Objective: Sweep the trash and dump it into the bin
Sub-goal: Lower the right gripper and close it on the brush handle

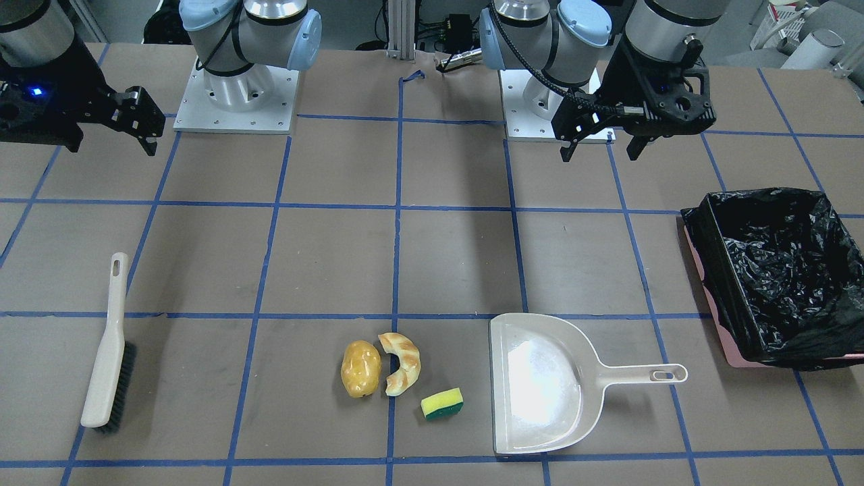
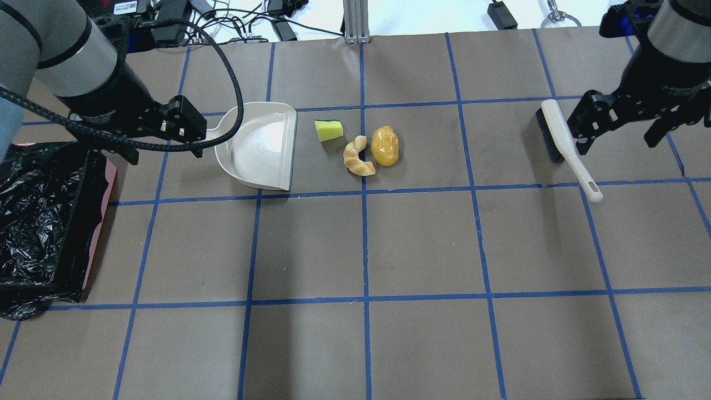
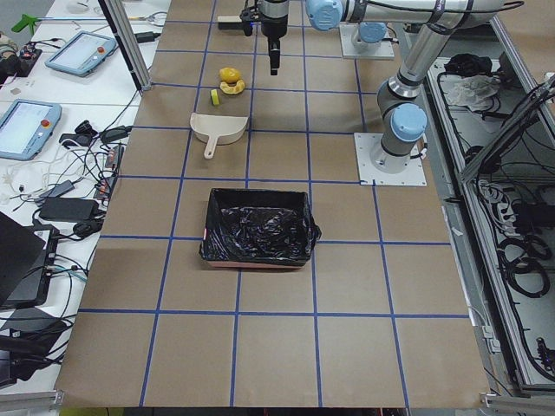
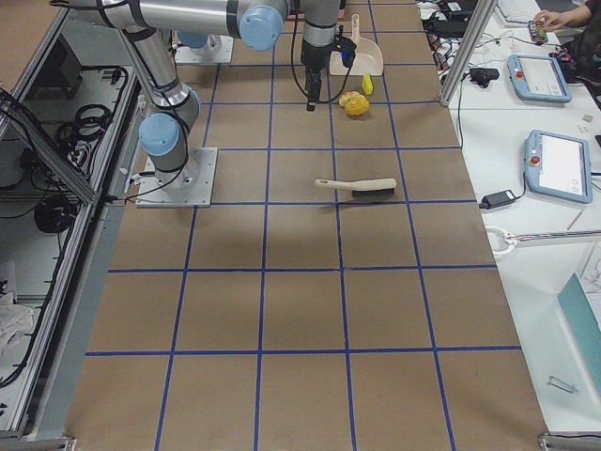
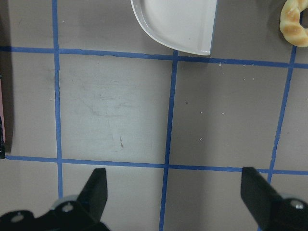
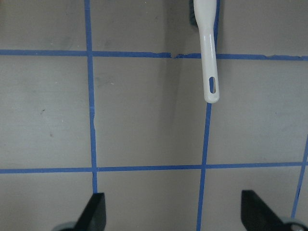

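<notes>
The brown table [image 2: 422, 244], taped with a blue grid, lies under both arms. The bin [image 1: 712, 270], pink and lined with a black bag, sits out past the left gripper [image 1: 600, 152], on its outer side and a little farther from the robot's base. That gripper hangs above the table with its jaws spread wide and nothing between them. The beige dustpan [image 1: 540, 385] lies ahead of it, farther from the base, its handle pointing towards the bin.

The right gripper [image 2: 616, 143] is likewise spread wide and empty. The brush [image 1: 108, 351] lies ahead of it, its handle end pointing back towards the jaws.

All the trash sits on the table well ahead of both grippers, nearer the left one. The potato [image 1: 360, 368] and pastry [image 1: 403, 363] lie close together. The sponge [image 1: 443, 403] sits near the dustpan's open mouth.
</notes>
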You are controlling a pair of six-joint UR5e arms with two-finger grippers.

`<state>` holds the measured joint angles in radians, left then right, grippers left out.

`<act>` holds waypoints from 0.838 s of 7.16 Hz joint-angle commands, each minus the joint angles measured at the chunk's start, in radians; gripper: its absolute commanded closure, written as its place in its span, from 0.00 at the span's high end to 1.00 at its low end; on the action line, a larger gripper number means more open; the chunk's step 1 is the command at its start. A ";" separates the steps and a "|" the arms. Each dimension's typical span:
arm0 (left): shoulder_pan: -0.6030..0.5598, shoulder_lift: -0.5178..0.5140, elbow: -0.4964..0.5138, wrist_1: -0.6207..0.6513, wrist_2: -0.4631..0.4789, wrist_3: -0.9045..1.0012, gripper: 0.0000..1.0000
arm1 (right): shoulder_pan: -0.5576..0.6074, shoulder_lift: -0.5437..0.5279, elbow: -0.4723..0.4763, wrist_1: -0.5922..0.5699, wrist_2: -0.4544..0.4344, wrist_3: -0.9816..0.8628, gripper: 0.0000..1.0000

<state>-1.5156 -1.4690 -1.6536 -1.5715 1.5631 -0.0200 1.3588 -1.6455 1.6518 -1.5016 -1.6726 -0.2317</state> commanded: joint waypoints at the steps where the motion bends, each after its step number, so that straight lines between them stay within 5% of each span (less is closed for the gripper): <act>1: 0.000 -0.002 0.000 -0.001 0.000 0.000 1.00 | -0.068 0.012 0.075 -0.110 0.005 -0.128 1.00; 3: 0.000 0.004 0.000 -0.001 0.000 0.000 1.00 | -0.127 0.051 0.170 -0.233 0.005 -0.259 1.00; 6: 0.000 0.001 0.000 -0.001 0.000 0.000 1.00 | -0.173 0.191 0.171 -0.330 0.005 -0.273 1.00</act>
<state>-1.5155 -1.4675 -1.6536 -1.5724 1.5631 -0.0200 1.2055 -1.5172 1.8202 -1.7859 -1.6667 -0.4999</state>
